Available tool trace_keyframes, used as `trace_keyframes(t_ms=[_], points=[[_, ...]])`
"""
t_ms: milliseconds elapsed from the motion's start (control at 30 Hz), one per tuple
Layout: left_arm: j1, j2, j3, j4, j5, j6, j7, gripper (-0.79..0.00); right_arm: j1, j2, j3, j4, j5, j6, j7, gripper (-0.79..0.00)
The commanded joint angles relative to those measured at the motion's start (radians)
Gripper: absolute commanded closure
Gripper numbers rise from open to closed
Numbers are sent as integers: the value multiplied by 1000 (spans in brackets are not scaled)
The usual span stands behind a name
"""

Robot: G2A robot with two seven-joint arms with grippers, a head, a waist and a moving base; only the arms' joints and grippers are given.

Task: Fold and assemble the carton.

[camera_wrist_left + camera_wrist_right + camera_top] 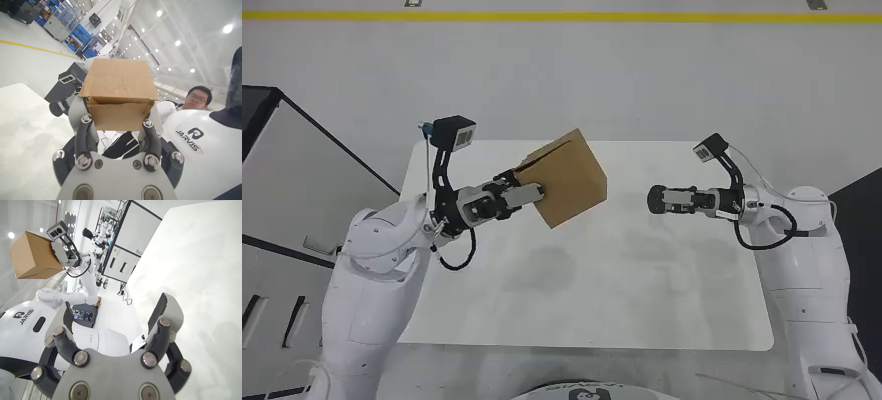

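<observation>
Clamping the brown carton (567, 180) at one end, the left gripper (530, 192) holds it tilted in the air over the left part of the white table (642, 300); its inside is partly visible. Well apart to the right, the right gripper (652, 198) hovers with fingers spread. A grey cabinet (292, 170) stands left of the table, and a yellow floor line (562, 16) runs beyond.
</observation>
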Motion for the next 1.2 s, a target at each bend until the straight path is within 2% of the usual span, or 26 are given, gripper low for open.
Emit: trace_keyframes(t_ms=[0,167,200,267,333,467,700,967,1033,1100,1167], points=[[1,0,-1,-1,-6,3,0,0,0,0,0,0,0,0,0,-785],[1,0,-1,-1,-6,3,0,0,0,0,0,0,0,0,0,-785],[-2,1,-6,-6,42,-16,6,0,0,0,0,0,0,0,0,-785],[3,0,6,2,74,-66,22,0,0,0,0,0,0,0,0,-785],[-13,4,-6,14,201,-171,0,0,0,0,0,0,0,0,0,-785],[-24,6,-16,41,414,-339,36,0,0,0,0,0,0,0,0,-785],[-65,6,11,98,585,-506,130,0,0,0,0,0,0,0,0,-785],[-71,6,10,110,603,-508,141,0,0,0,0,0,0,0,0,-785],[-75,9,11,98,653,-539,140,0,0,0,0,0,0,0,0,-785],[-85,12,18,135,653,-584,152,0,0,0,0,0,0,0,0,-785],[-106,20,30,133,702,-584,137,0,0,0,0,0,0,0,0,-785]])
